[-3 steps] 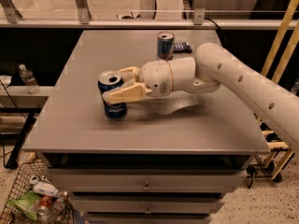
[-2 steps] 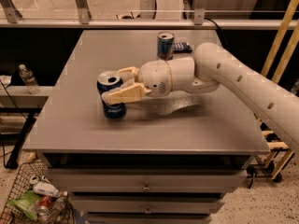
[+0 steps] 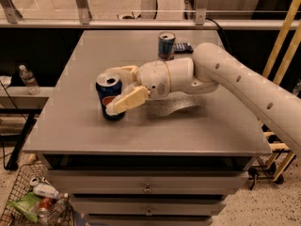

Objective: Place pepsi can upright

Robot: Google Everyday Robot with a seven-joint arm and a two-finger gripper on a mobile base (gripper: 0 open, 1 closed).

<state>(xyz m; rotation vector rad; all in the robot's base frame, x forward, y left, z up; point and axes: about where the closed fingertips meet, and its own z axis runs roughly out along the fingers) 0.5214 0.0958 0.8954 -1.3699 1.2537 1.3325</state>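
Two cans on table. Pepsi can stands upright, open top up, nearer front edge. Slimmer blue-and-silver can stands well apart at far edge, just beside small dark object. Gripper is open around pepsi can: fingers spread, one across front, other behind rim.

Step, as judged: placement nearly done, base seems on table, release done.

Next move calls for backing off along arm's line. Sideways drag risks tipping can.
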